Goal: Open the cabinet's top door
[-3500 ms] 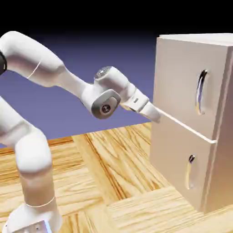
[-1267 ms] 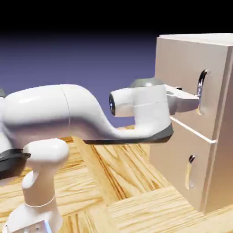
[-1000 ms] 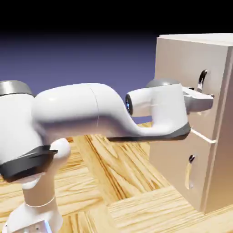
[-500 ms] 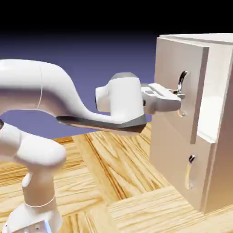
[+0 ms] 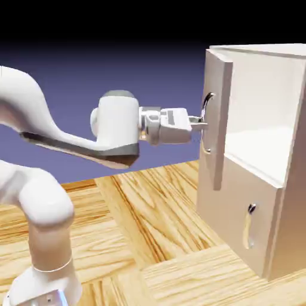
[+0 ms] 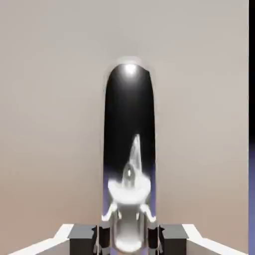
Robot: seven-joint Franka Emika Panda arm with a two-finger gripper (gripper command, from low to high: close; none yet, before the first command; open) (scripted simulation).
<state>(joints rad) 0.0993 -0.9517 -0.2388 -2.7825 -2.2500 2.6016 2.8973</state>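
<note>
already the top door (image 5: 217,119) stands swung well out from the cabinet (image 5: 263,203), at the right of the exterior view, with its edge turned toward the camera and the pale inside of the upper compartment showing behind it. the gripper (image 5: 198,124) sits level at mid-frame, its jaws pinched almost fully together on the curved silver handle (image 5: 207,106); in the hand view that handle (image 6: 129,164) fills the centre as a dark glossy bar, and the two grey fingertips (image 6: 83,237) clamp its middle part at the bottom edge.

to finish this well, i judge the pull should follow the door's arc rather than a straight line, letting the wrist turn with the panel so the handle does not twist out of the narrow grip. keep the jaws firm, since the polished metal looks slippery. the grip sits about midway along the handle, but watch for sliding. the lower door (image 5: 248,224) is shut and should stay untouched.
</note>
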